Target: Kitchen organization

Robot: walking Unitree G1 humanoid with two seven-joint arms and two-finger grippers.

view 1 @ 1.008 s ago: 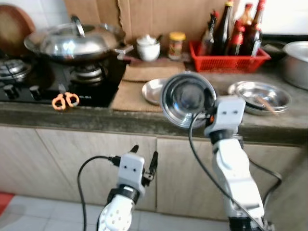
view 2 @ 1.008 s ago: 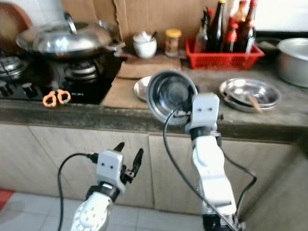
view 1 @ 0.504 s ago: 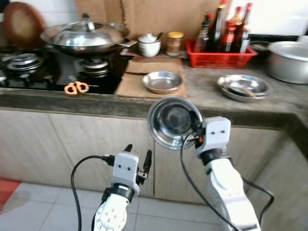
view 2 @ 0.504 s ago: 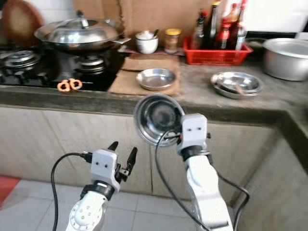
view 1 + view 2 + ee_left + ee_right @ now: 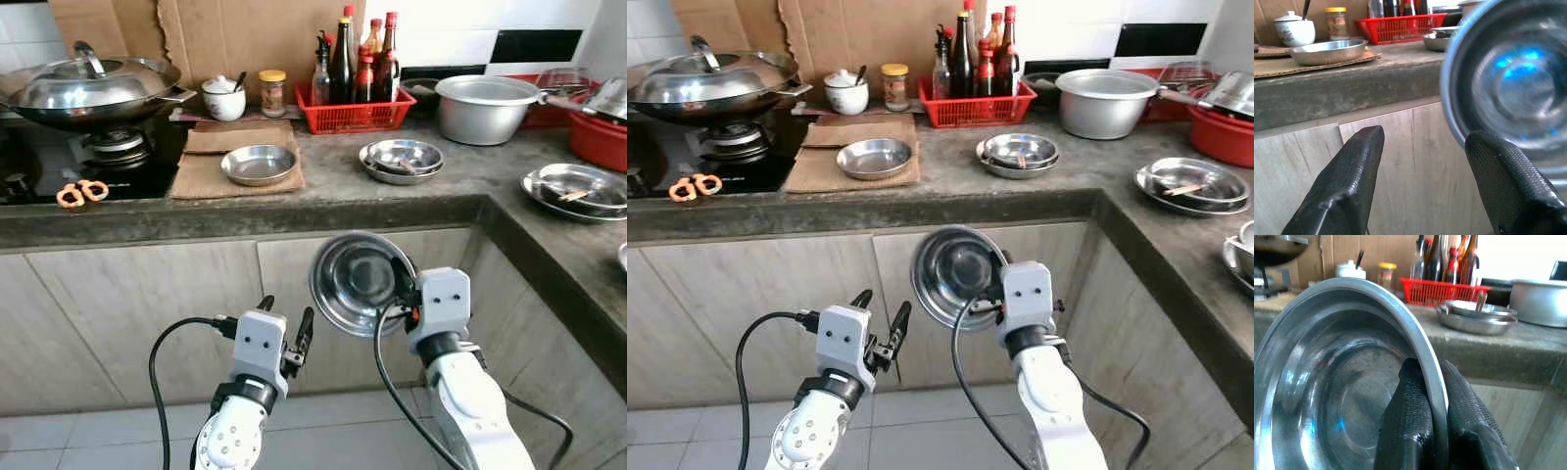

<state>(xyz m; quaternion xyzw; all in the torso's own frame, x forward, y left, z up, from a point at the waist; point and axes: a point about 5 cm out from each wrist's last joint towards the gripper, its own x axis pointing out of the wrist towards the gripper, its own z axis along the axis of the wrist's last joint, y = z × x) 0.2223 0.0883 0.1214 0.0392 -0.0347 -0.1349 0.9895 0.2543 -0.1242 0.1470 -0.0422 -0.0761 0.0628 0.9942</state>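
Pinching the rim of a steel bowl (image 5: 358, 282), the right gripper (image 5: 1436, 396) holds it on edge below the counter (image 5: 333, 201), in front of the cabinet doors (image 5: 127, 313), with the bowl's hollow facing the robot's head. One black finger lies inside the rim and the other outside, both tight against the metal. The left gripper (image 5: 286, 328) hangs lower, to the left of the bowl, with its two fingers (image 5: 1342, 186) spread wide and nothing between them; it does not touch the bowl.

On the counter above the bowl, a shallow steel dish (image 5: 259, 164) sits on a brown mat (image 5: 196, 171). To the right of that dish are stacked steel plates (image 5: 402, 159), and behind them a red basket (image 5: 355, 110) of bottles stands against the wall. A large pot (image 5: 487, 106) is to the right of the basket. To the left of the mat, a lidded wok (image 5: 86, 88) rests on the stove (image 5: 59, 166), and orange scissors (image 5: 81, 193) lie at the stove's front edge. More steel plates (image 5: 578, 188) sit on the counter's right wing.
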